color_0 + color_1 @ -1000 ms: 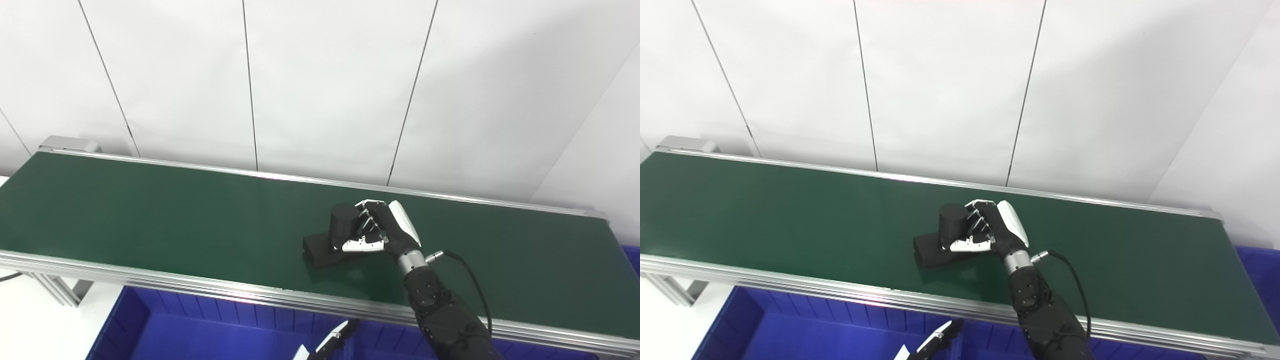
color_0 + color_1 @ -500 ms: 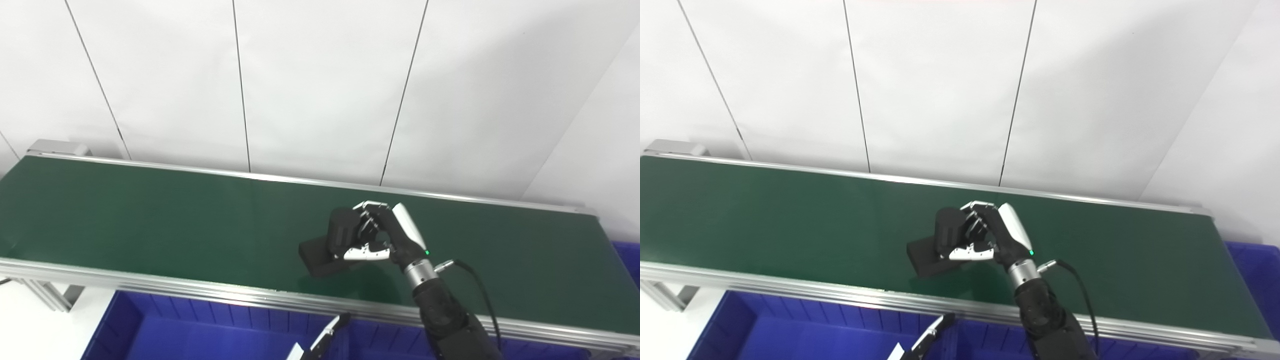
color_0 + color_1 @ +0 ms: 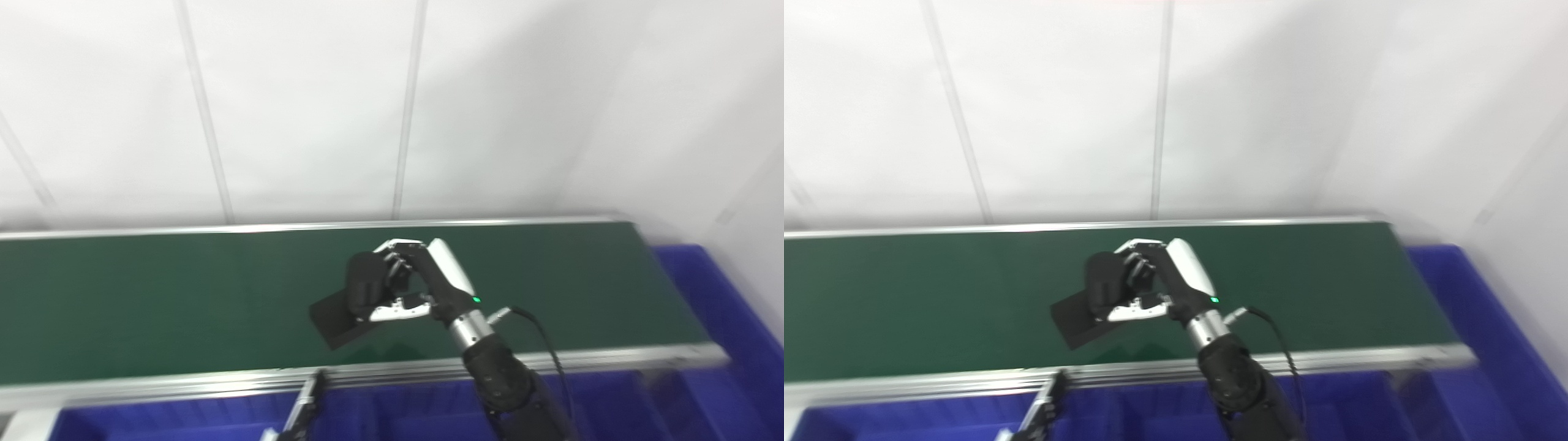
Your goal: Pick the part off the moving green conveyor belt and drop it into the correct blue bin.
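No legible text or markings.

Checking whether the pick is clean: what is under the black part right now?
Under the black part, held tilted by the right hand, is only green conveyor belt. The spot directly beneath is hidden.

2 head cameras, high over conveyor belt [image 3: 153, 294]

right hand [image 3: 422, 282]: black-white shell | green light | silver wrist | black cable, apparently
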